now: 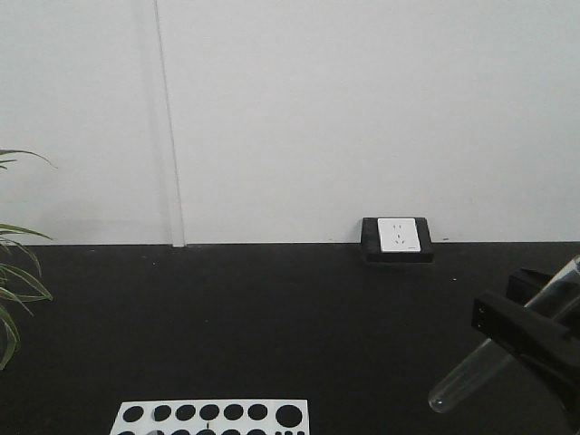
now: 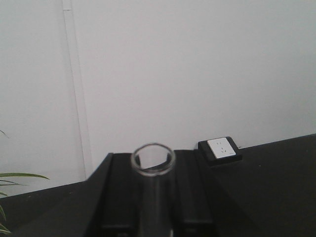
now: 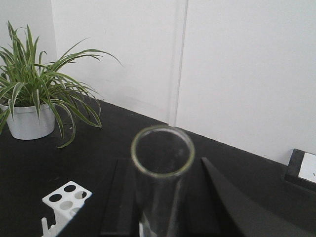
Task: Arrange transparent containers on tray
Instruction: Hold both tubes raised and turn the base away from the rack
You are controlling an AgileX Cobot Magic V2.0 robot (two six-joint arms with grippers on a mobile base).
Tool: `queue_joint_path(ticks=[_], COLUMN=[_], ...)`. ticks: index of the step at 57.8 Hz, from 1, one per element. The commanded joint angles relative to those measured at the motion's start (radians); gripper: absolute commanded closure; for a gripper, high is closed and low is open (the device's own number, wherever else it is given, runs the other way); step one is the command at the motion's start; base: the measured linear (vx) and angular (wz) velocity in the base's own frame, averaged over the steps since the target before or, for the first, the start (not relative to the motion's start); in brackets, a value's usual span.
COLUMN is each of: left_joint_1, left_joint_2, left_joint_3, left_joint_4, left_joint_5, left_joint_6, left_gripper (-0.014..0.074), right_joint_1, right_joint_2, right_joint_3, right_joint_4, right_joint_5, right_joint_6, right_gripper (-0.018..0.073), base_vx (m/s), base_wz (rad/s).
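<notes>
Each gripper holds one clear glass test tube. In the left wrist view my left gripper (image 2: pixel 154 165) is shut on a tube (image 2: pixel 153 159), whose open rim sticks out past the black fingers (image 2: pixel 121 192). My right gripper (image 3: pixel 165 170) is shut on another tube (image 3: pixel 162 150), rim toward the camera. In the front view the right gripper (image 1: pixel 526 331) hangs at the right edge above the table. Its tube (image 1: pixel 467 376) tilts with the rounded bottom down-left. The white tray (image 1: pixel 199 424) with round holes lies at the bottom left, also showing in the right wrist view (image 3: pixel 67 196). The left gripper is outside the front view.
The black table (image 1: pixel 272 317) runs back to a white wall. A white socket in a black box (image 1: pixel 397 237) sits at the wall. A potted spider plant (image 3: pixel 29 94) stands at the table's left end, its leaves (image 1: pixel 14 290) reaching into the front view.
</notes>
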Motion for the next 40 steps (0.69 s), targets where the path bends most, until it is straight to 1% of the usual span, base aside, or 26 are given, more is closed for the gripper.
queue_joint_path(ticks=[1, 40], left_joint_1=[-0.006, -0.006], left_joint_2=[0.003, 0.006], left_joint_3=[-0.037, -0.037], left_joint_4=[-0.001, -0.001], left_joint_5=[-0.075, -0.074], left_joint_6=[-0.001, -0.001], left_gripper=[0.0511, 0.0511], right_joint_1=[-0.006, -0.006], right_joint_2=[-0.003, -0.002], right_joint_3=[-0.030, -0.030], right_joint_4=[-0.013, -0.013], right_joint_5=[-0.083, -0.076], right_joint_6=[-0.009, -0.009], right_gripper=[0.0463, 0.0463], base_vx=[0.00, -0.01], base_wz=[0.00, 0.00])
